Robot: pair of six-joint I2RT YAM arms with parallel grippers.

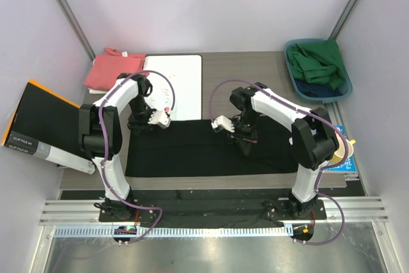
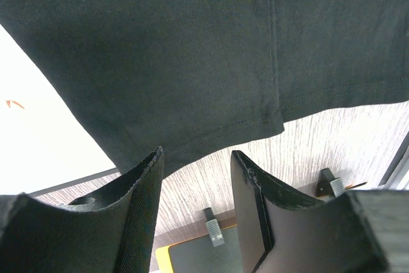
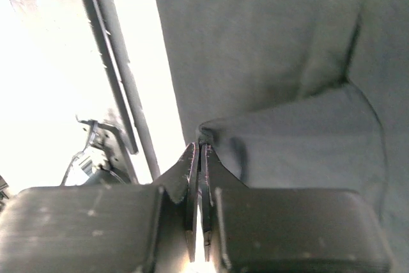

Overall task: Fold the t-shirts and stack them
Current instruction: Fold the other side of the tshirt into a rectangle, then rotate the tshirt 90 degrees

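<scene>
The black t-shirt [image 1: 192, 151] lies spread flat across the middle of the table, its print not showing. The salmon-pink t-shirt [image 1: 112, 68] lies folded at the back left. My left gripper [image 1: 138, 123] hangs open just past the black t-shirt's left end; in the left wrist view its jaws [image 2: 197, 155] stand apart over bare wood, with the hem of the black t-shirt [image 2: 192, 43] just beyond them. My right gripper [image 1: 246, 139] is over the shirt's right-middle part. In the right wrist view it [image 3: 199, 145] is shut on a pinched fold of the black t-shirt [image 3: 268, 49].
A white board [image 1: 172, 84] lies behind the shirt, next to the pink tee. A flat black box with an orange edge [image 1: 41, 126] leans at the left. A blue bin [image 1: 345, 91] holding green cloth stands at the back right. A yellow cup [image 1: 348, 148] sits at the right edge.
</scene>
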